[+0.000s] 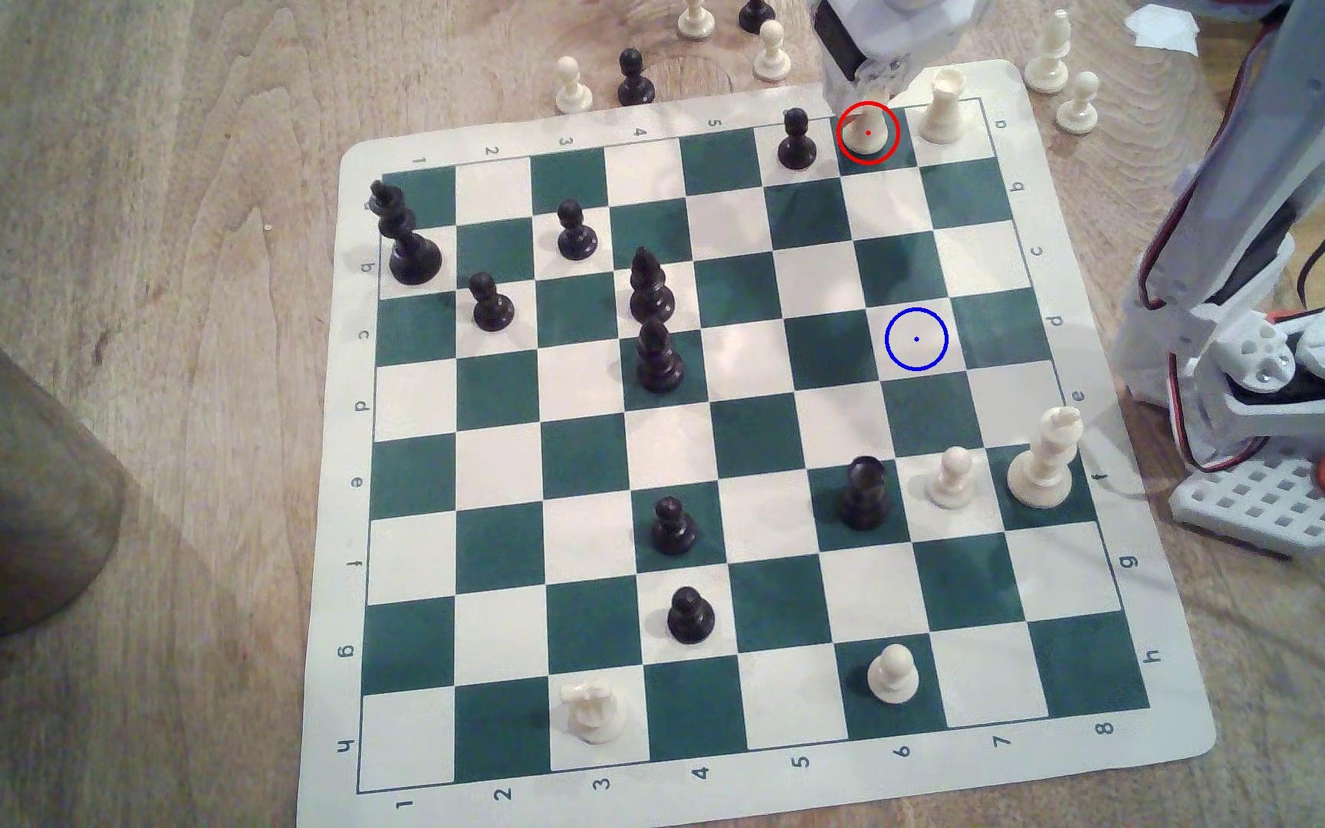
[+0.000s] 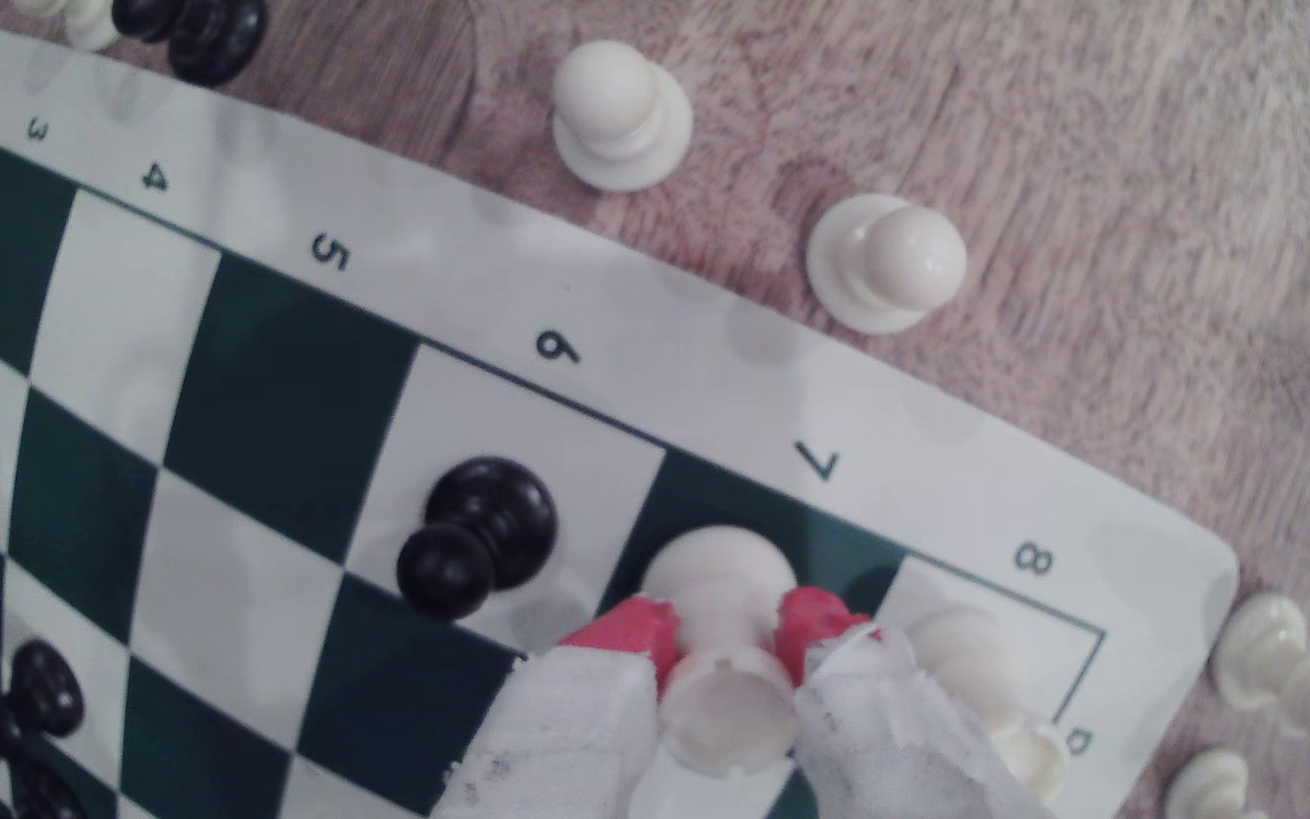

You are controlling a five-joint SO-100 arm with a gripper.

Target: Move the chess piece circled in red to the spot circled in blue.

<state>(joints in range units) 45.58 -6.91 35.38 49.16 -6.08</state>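
Pincer (image 2: 731,638) has its red-tipped fingers (image 2: 632,630) on either side of the red-circled rook (image 1: 866,131), at the waist just under the flared notched top. They look touching or nearly so; I read it as pinching the rook, though the base looks seated on its square. Rook sits on a green square in the board's (image 1: 1169,637) far edge row, one in from the corner at the exterior view's top right.

Handling: small, light, rigid plastic by the look of it, smooth and a bit slippery. The narrow waist is the right hold, since the flare above stops it sliding down out of the grip. Round base, so it should set down flat if kept upright.

Neighbours are tight: second rook (image 1: 942,111) on the corner square just beside, black pawn (image 1: 796,143) on the other side.

Arm pose: reaches over the far edge, wrist pointing steeply down onto the piece.

Blue-circled square (image 1: 916,339) is cream, same column, nearer the board's middle, empty.
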